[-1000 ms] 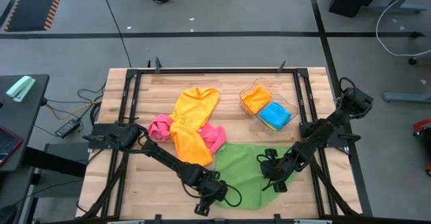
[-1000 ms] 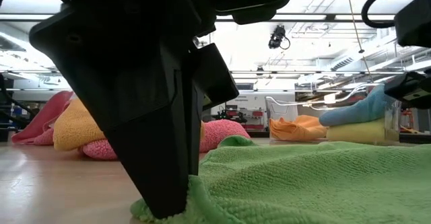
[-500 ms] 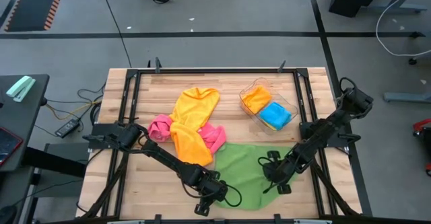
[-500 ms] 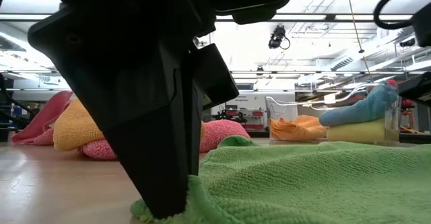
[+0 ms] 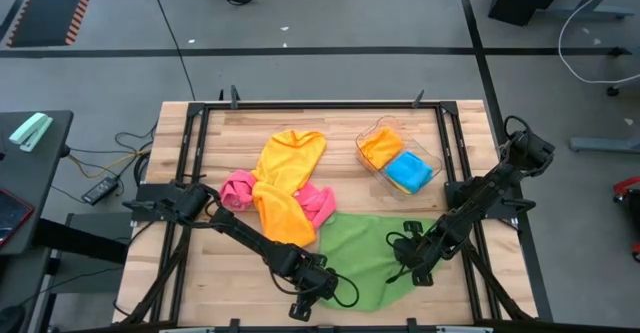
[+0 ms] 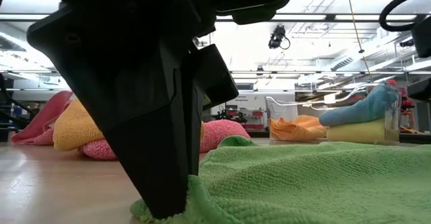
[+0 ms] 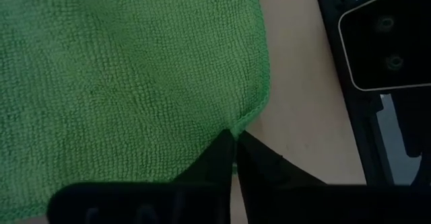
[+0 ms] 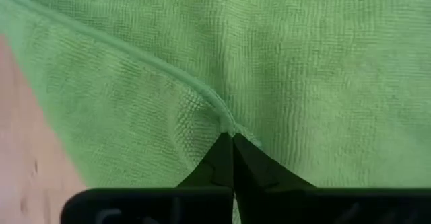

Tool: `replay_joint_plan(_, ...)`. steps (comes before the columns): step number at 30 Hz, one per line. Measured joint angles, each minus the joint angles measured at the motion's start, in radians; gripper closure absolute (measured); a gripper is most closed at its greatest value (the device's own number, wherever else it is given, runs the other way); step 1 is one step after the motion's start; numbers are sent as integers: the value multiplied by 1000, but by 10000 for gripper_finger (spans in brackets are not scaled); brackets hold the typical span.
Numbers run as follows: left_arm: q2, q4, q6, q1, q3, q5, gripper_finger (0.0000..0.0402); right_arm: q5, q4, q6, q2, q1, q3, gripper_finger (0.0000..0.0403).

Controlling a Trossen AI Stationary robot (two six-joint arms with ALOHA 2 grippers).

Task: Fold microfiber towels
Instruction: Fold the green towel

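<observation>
A green microfiber towel [image 5: 362, 256] lies spread on the wooden table near its front edge. My left gripper [image 5: 325, 286] is shut at the towel's near left corner and fills the foreground of the low view [image 6: 165, 207]. My right gripper [image 5: 406, 269] is shut at the towel's right part, fingers pointing steeply down. A yellow-orange towel [image 5: 285, 185] lies draped over a pink towel [image 5: 236, 189] farther back. Folded orange and blue towels sit in a clear tray [image 5: 433, 159]. My left gripper pinches the green towel's hemmed corner [image 7: 248, 118] between its two shut fingers, slanting down from above. The corner sits bunched on the table [image 6: 195, 187], and the rest of the towel lies rippled. My right gripper pinches the towel's hemmed edge [image 8: 225, 120] between its shut fingertips, coming from above. That edge lies over more green cloth, and the cloth puckers slightly at the fingertips. The towel stays down on the table.
The black frame rails [image 5: 300, 104] run around the tabletop. The tray stands at the far right, the yellow-orange and pink heap at the far middle-left. Bare wood [image 5: 215, 263] shows left of the green towel.
My right gripper has tipped and shifted slightly toward the table's right edge over the green towel. The towel and my left gripper stay as they were.
</observation>
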Motion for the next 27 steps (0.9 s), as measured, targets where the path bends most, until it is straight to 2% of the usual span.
replay_joint_plan(5, -8, -6, -34, 10, -1, 11, 394, 1, -140, -39, 0, 5, 108, 400)
replay_joint_plan(12, -83, -16, -48, 34, -1, 16, 383, -65, -234, -50, 0, 23, 254, 402)
replay_joint_plan(18, -140, -108, -53, 41, 0, 34, 392, -71, -398, 43, 0, 116, 357, 402)
replay_joint_plan(22, -147, -98, -97, 30, -2, 45, 382, -77, -383, 143, -1, 206, 382, 402)
replay_joint_plan(27, -151, 30, -199, 5, 0, 88, 394, -72, -310, 304, -1, 314, 383, 402)
